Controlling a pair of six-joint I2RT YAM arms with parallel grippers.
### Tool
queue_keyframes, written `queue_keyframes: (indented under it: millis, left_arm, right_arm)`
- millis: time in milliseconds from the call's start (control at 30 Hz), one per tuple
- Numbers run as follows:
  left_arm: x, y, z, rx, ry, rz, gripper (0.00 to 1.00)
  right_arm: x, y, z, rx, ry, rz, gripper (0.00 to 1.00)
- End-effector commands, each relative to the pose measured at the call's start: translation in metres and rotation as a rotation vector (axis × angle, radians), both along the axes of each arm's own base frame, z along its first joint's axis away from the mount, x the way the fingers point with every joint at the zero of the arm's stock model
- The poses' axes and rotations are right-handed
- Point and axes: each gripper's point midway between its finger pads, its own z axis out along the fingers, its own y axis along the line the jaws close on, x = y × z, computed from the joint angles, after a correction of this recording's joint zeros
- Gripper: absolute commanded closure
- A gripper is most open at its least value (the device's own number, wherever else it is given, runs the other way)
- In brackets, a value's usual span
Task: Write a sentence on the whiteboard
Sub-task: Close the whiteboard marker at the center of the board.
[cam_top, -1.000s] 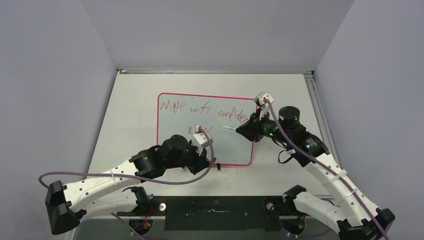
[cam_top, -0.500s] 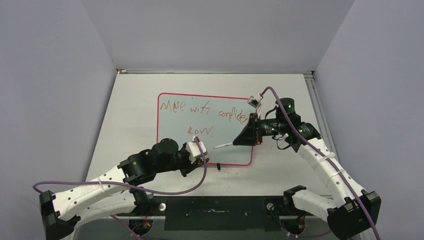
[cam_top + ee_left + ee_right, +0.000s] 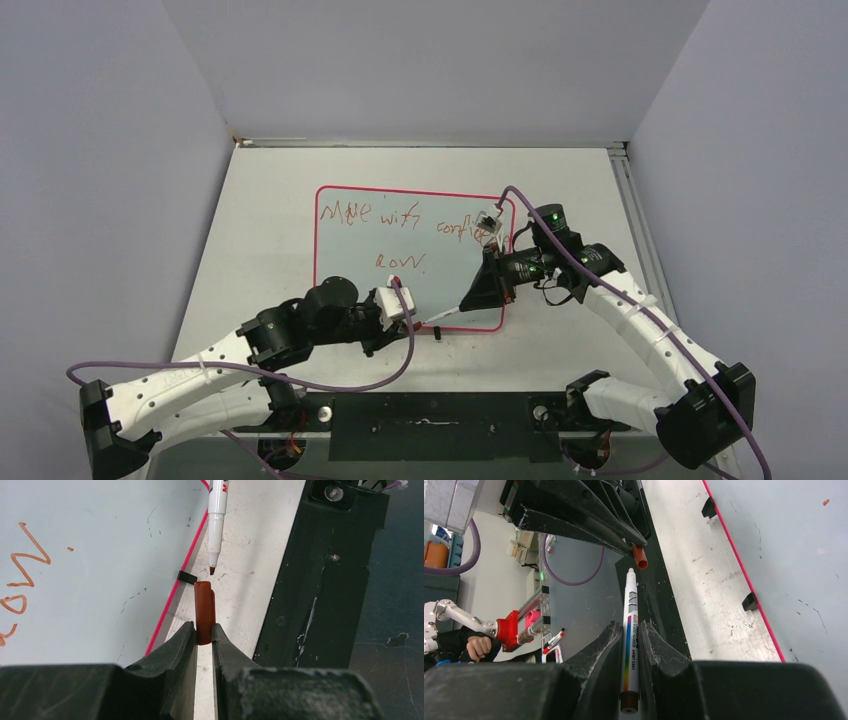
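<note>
The whiteboard (image 3: pixel 400 290) lies flat mid-table, pink-rimmed. The sentence (image 3: pixel 400 215) runs in red-brown letters along its far part, with "now" (image 3: pixel 25 575) below. My left gripper (image 3: pixel 408 328) is shut on a red-brown marker cap (image 3: pixel 203 611) just off the board's near edge, beside a black foot (image 3: pixel 186 576). My right gripper (image 3: pixel 466 302) is shut on the white marker (image 3: pixel 629 592), over the board's near right corner. The marker (image 3: pixel 216 515) points its bare tip at the cap's open end, a small gap between them. The cap (image 3: pixel 640 557) shows ahead of the tip.
A black base plate (image 3: pixel 430 425) runs along the near table edge, nearer than both grippers. A metal rail (image 3: pixel 630 210) lines the table's right side. Grey walls close in the left, back and right. Past the table edge a person's hand and a red fixture (image 3: pixel 509 630) show.
My right gripper has swung the marker from the board's right side down to its near edge, tip toward the cap. The left gripper pulled back off the board, then held still.
</note>
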Motion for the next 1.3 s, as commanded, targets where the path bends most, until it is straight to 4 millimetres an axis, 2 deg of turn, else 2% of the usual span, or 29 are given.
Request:
queue_keyframes:
  millis: [0,433,1267]
  left_arm:
    - [-0.0039,-0.0041,0.0124,-0.044,-0.020,-0.037,1.00]
    - [-0.0061,-0.0048,0.0146,-0.056,-0.018,-0.048,1.00]
    - [-0.0054,-0.0058,0.0095,-0.036,0.000,-0.043,1.00]
  right_arm:
    - [0.0015,0.0019,0.0002,0.012,-0.037,0.020,0.95]
    - [0.0036,0.0042,-0.0061,-0.007,-0.020,0.031,0.95]
    - [-0.0022,0.0055,-0.0016,0.015,-0.013,0.059,0.95]
